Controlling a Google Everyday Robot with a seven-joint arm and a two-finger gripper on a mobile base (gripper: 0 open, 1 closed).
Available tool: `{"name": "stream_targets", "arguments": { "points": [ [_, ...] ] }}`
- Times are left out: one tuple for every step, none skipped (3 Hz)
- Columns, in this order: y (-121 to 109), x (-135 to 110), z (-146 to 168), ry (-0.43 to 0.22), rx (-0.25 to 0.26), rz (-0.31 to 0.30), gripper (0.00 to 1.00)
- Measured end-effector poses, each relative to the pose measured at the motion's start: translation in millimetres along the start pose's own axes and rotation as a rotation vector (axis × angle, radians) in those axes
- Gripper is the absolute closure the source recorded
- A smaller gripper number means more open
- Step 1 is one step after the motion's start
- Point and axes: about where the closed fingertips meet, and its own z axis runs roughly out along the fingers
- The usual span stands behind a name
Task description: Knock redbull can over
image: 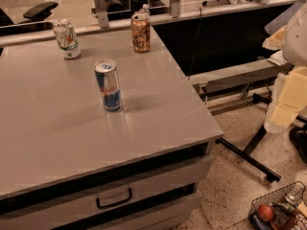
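Nearest the lens, at the 3 o'clock edge of the view, the hand point(287, 103) is seen as a pale white and yellow shape hanging over the floor, well apart from the bench point(163, 114). Its fingers are apart.

From the hand, the redbull can point(108, 85) is found at about 9 o'clock. It stands upright near the middle of the bench, touched by nothing. Beyond it, the orange-brown can point(140, 32) stands at roughly 1 o'clock from the redbull can, and the dented white can point(66, 39) at roughly 11 o'clock, both near the far edge. A wire basket point(277, 206) lies on the floor at 5 o'clock in the view.

Several faults can be expected. The bench's near corner could be struck if the hand is brought across too low. The slim can might only be slid if contact is made near its base, so a high contact is judged safer. A sweep carried too far toward 11 o'clock could topple the wrong cans, and once felled, the redbull can could roll off the bench.
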Motion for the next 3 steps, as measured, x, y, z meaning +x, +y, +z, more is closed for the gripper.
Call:
{"name": "stream_targets", "arguments": {
  "points": [
    [0,0,0,0.000,0.000,0.000,0.00],
    [1,-8,2,-0.075,-0.001,0.020,0.00],
    [0,-15,23,-0.269,0.007,0.085,0.00]
  ]
}}
